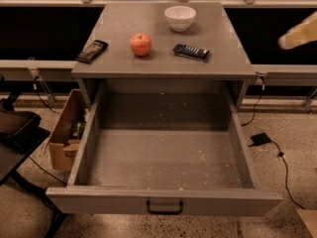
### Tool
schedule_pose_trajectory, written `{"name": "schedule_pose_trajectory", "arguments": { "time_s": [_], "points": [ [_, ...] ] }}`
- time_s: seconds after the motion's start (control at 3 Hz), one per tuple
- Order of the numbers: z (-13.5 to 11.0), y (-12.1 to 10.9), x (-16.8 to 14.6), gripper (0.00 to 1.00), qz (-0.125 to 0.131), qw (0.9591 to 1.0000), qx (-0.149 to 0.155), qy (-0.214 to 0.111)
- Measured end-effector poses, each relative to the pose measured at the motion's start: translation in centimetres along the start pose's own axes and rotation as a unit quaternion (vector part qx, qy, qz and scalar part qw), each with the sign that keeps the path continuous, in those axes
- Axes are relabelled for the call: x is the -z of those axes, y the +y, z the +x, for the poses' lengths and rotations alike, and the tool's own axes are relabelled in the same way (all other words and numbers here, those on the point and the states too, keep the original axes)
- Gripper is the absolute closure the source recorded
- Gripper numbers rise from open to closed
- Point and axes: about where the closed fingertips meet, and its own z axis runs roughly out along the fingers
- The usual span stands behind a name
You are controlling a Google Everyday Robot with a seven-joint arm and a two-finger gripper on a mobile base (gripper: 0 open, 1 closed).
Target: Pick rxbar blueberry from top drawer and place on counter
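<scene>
While the top drawer (pixel 99 201) stands wide open toward the camera, with its speckled grey floor in full view and a dark pull handle (pixel 164 207) at the middle of its front panel, the rxbar blueberry (pixel 190 51) lies flat on the table (pixel 218 33) above it. The bar sits right of centre, its dark navy wrapper turned slightly askew to the table's front edge. Just left of it, apart from it, stands a red apple (pixel 140 44). Behind the bar, toward the back of the table, is a white bowl (pixel 180 18), upright and well apart from both. A black ridged slab (pixel 92 50) rests near the table's left edge, angled.

Off to the right, past the table's edge and well away from the bar, the claw (pixel 298 31) shows only as a pale cream streak cut by the border of the view. It hangs in the air over the dark gap beside the table and touches nothing. Whether it is apart or together cannot be told.

On the floor to the left of the drawer sits an open cardboard box (pixel 63 133), close against the drawer's side wall. On the right, a small black plug block (pixel 260 139) lies on the speckled floor with its cable trailing away.
</scene>
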Motion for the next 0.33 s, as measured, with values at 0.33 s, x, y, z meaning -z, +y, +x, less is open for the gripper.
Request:
{"name": "schedule_pose_trajectory", "arguments": {
  "time_s": [0.33],
  "points": [
    [-0.46,1.76,6.92,0.0,0.07,0.9971,0.025,-0.016]
  ]
}}
